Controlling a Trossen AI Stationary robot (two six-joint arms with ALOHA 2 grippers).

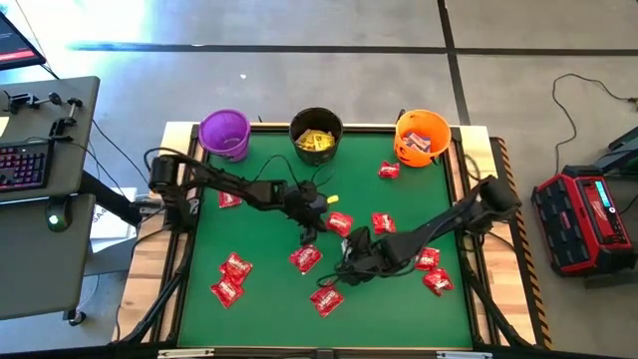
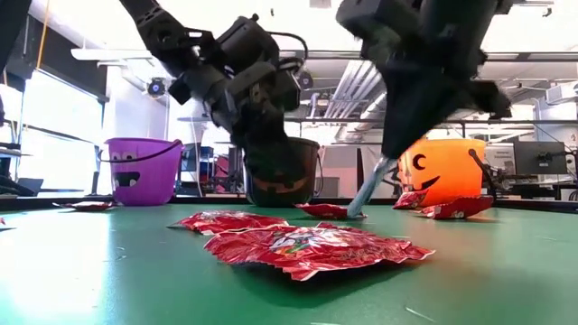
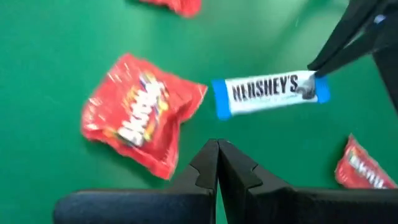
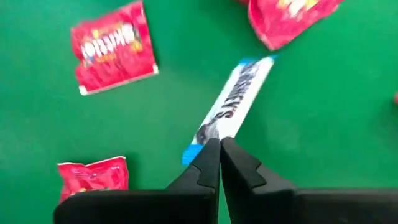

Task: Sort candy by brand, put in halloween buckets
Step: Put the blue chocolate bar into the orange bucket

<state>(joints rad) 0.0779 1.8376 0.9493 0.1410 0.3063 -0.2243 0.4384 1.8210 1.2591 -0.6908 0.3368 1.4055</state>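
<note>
Three buckets stand along the far edge: purple (image 1: 224, 133), black (image 1: 316, 135) with yellow candy inside, and orange (image 1: 422, 137). Several red packets (image 1: 236, 267) lie flat on the green mat. My right gripper (image 4: 219, 144) is shut on a white-and-blue bar (image 4: 233, 102) near the mat's middle (image 1: 349, 261). My left gripper (image 3: 218, 149) is shut with nothing between its fingers. It hovers just left of the bar (image 3: 270, 94) and beside a red packet (image 3: 140, 115). My right gripper pinches one short end of the bar (image 4: 208, 134) between its two fingertips. The fingers slant down from the table's right side and lie along the bar. The bar hangs tilted below them (image 2: 366, 194). I cannot tell whether its low end touches the mat.
Red packets lie around both grippers, at the near left (image 1: 226, 291), the near middle (image 1: 326, 299) and the right (image 1: 437, 282); one sits by the orange bucket (image 1: 389, 170). A wooden rim (image 1: 477, 299) borders the mat. A desk with a keyboard (image 1: 25, 165) stands left of the table.
</note>
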